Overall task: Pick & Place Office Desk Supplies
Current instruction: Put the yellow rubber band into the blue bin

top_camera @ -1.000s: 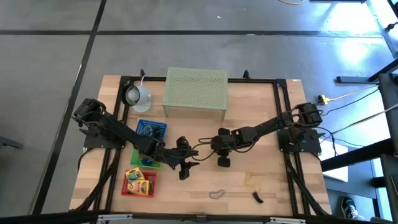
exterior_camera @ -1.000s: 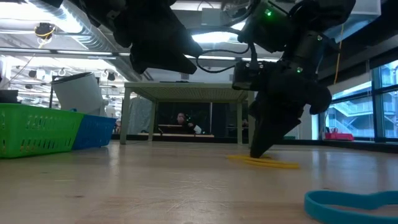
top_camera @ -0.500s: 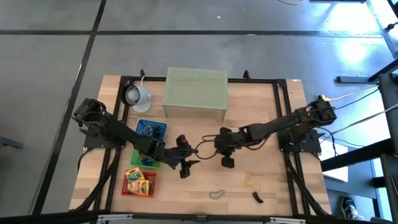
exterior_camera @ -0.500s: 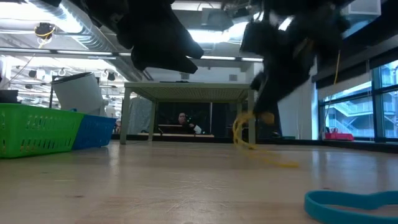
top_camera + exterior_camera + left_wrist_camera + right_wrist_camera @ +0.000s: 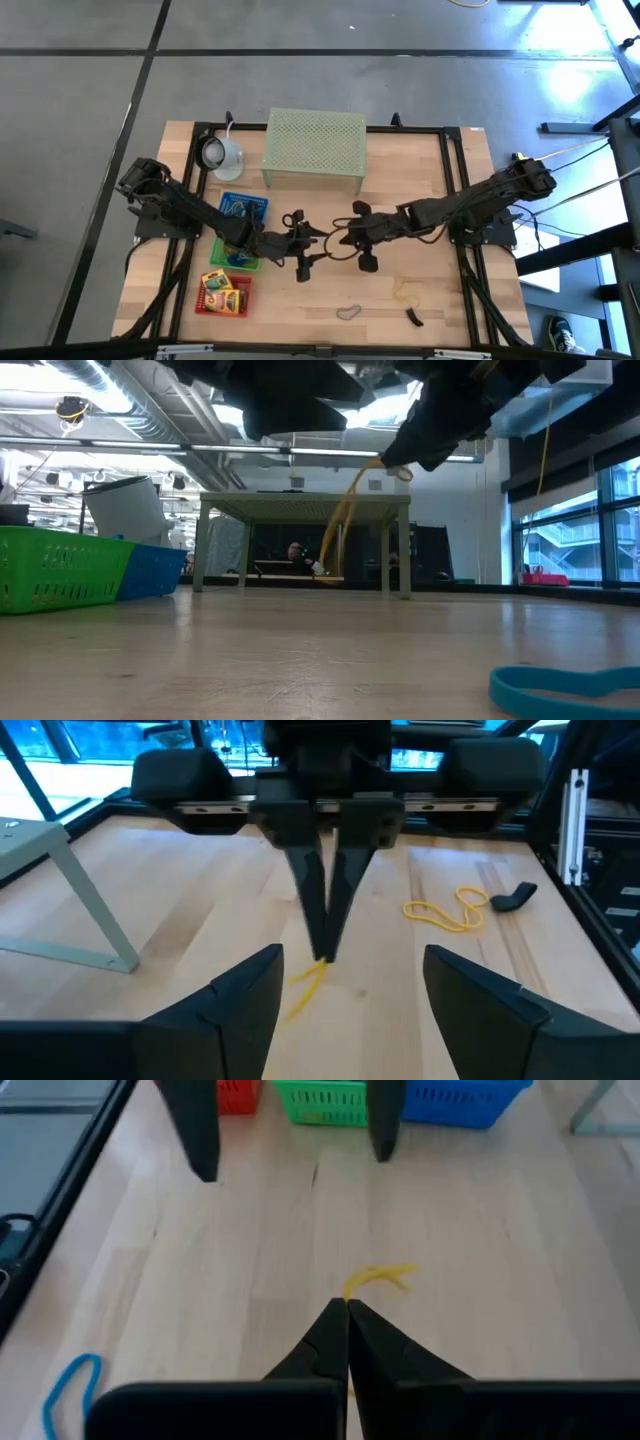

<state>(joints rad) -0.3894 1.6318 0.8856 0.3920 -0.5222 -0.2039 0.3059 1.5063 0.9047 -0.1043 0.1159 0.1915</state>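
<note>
Right gripper [image 5: 347, 1308] at centre of surface [image 5: 420, 200], jaws clamped on a yellow loop [image 5: 345, 520] hanging clear of the wood. Left gripper [image 5: 345, 982], jaws apart, faces it from 9 o'clock. Handover step, you judge; next, close left on loop.

Looks like a robotics lab or test bay inside a big open industrial-style building. A wooden table [image 5: 420, 180] with a black metal frame is sitting on a bare grey concrete floor [image 5: 90, 110]. Off to one side of the table, cables [image 5: 560, 160] are trailing across the floor. Looking level across the table, exposed ceiling ducts [image 5: 120, 415] and strip lights [image 5: 330, 450] are running overhead, tall windows [image 5: 565, 530] are letting in daylight, and a person [image 5: 291, 550] is sitting far behind the table at what could be a desk.
</note>
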